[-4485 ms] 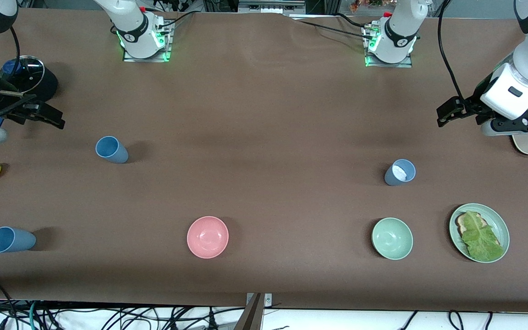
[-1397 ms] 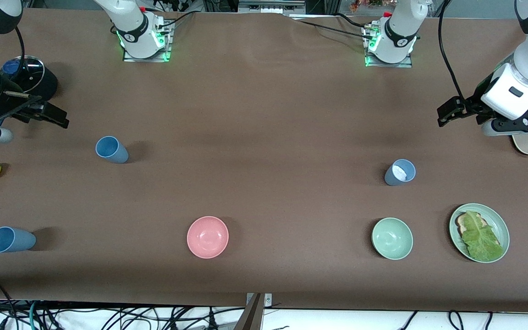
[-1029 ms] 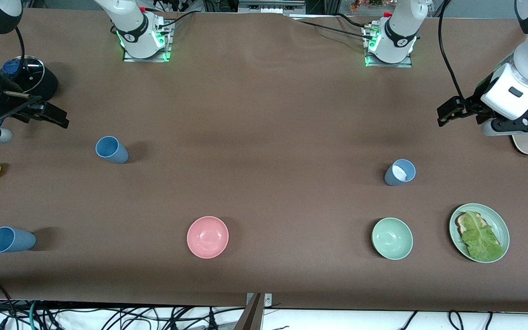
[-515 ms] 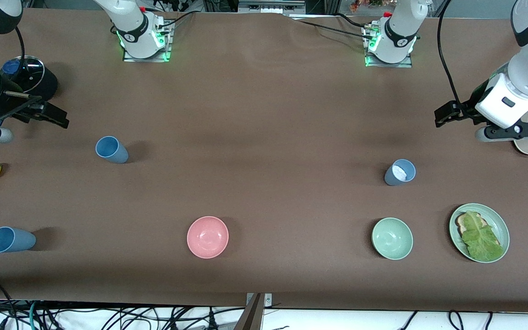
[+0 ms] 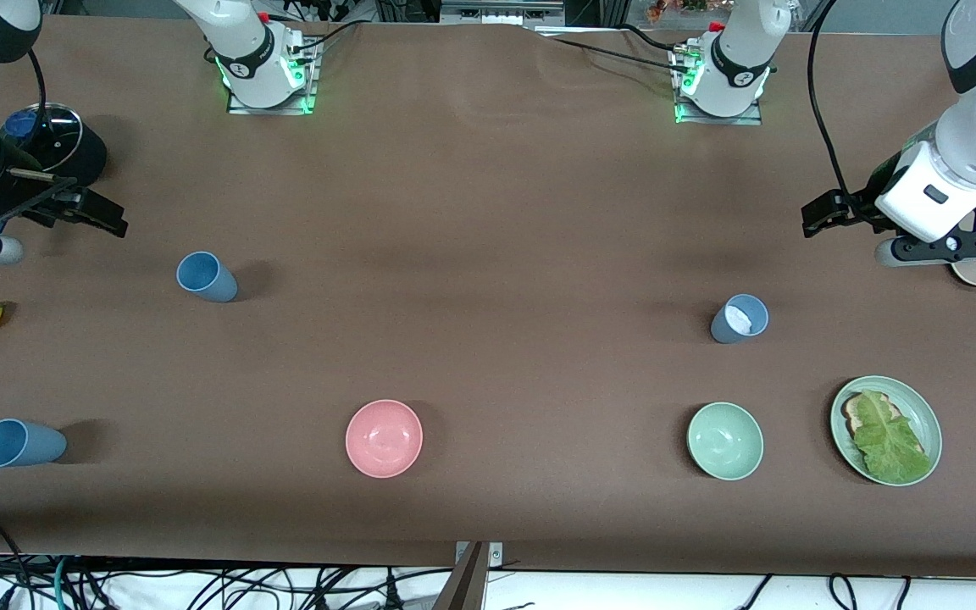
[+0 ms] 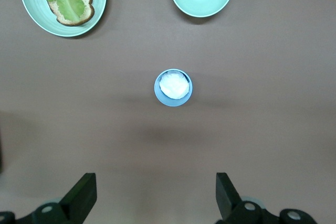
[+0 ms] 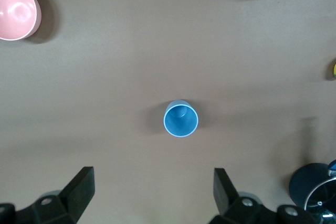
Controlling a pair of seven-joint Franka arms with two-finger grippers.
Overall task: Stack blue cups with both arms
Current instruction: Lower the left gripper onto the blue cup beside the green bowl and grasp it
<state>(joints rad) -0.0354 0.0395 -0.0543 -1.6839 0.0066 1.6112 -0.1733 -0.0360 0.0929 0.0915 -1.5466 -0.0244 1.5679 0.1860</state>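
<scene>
Since a moment ago the left gripper [image 5: 823,213] has drifted slightly down toward the table; cups, bowls and the right gripper [image 5: 102,216] have not shifted. Both grippers hang with jaws wide apart, holding nothing. Only the front view shows all 3 cups: a sky-blue cup [image 5: 206,277] near the right gripper, a second blue cup [image 5: 18,443] upright near the front corner at the right arm's end, and the pale cup [image 5: 740,318]. Left wrist view looks straight down into the pale cup [image 6: 173,87], well apart from the fingers [image 6: 81,195]. Right wrist view centres the sky-blue cup [image 7: 181,118].
</scene>
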